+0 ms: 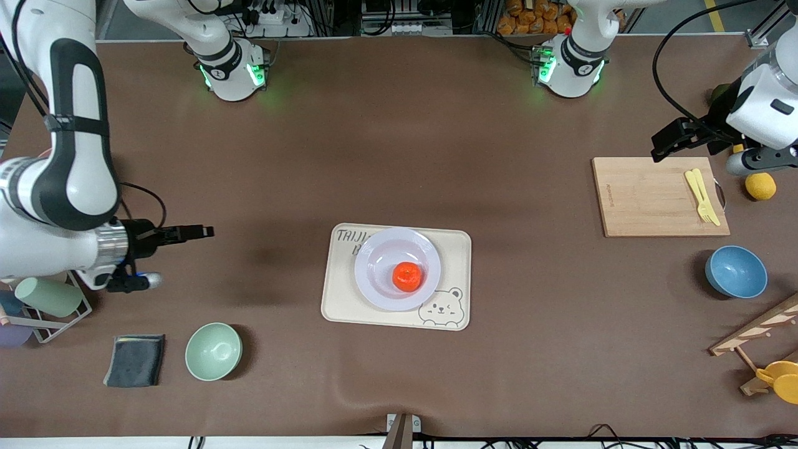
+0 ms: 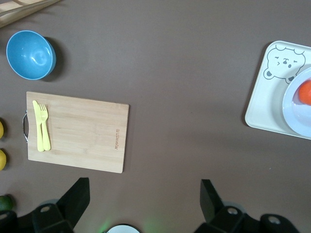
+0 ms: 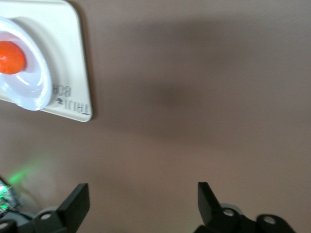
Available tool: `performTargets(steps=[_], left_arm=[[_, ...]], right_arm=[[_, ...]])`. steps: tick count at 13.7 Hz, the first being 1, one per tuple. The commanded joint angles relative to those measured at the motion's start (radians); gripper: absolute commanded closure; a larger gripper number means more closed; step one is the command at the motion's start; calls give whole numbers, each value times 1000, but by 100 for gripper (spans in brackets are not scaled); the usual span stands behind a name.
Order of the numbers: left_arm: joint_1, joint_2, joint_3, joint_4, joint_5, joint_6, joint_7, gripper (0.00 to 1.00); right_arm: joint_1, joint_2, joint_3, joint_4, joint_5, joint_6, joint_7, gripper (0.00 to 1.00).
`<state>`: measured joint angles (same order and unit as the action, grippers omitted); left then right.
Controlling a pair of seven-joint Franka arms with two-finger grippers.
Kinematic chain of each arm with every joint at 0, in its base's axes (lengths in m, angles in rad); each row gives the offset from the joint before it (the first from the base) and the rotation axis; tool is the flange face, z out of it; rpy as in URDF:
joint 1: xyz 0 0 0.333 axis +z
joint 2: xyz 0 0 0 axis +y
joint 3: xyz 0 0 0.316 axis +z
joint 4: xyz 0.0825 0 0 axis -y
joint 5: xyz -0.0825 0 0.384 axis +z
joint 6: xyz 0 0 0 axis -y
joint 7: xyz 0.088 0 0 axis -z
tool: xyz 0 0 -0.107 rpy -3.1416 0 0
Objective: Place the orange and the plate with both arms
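Note:
The orange lies in the pale lavender-white plate. The plate rests on the cream bear tray in the middle of the table. The orange and plate show at the edge of the left wrist view, and the orange and plate also in the right wrist view. My right gripper is open and empty, over bare table toward the right arm's end. My left gripper is open and empty, over the table beside the cutting board.
A yellow fork and knife lie on the cutting board. A lemon, a blue bowl and a wooden rack are at the left arm's end. A mint-green bowl, grey cloth and cup rack are at the right arm's end.

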<state>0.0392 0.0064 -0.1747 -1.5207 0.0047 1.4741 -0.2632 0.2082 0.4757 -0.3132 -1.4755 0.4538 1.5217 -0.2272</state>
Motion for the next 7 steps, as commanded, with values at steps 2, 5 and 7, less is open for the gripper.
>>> performTargets(steps=[2,5,7], left_arm=[[1,-17,-2,-4,0,-11,1,0],[-1,-22,-5,-3,0,-12,4,0],[1,-25,-8,-3,0,-12,5,0]], right_arm=[[-132,-75,121,61,-229,-18,-38,0],[-256,-129,207,61,-319,-18,-166,0],[-279,-166,207,54,-320,-21,-231,0]])
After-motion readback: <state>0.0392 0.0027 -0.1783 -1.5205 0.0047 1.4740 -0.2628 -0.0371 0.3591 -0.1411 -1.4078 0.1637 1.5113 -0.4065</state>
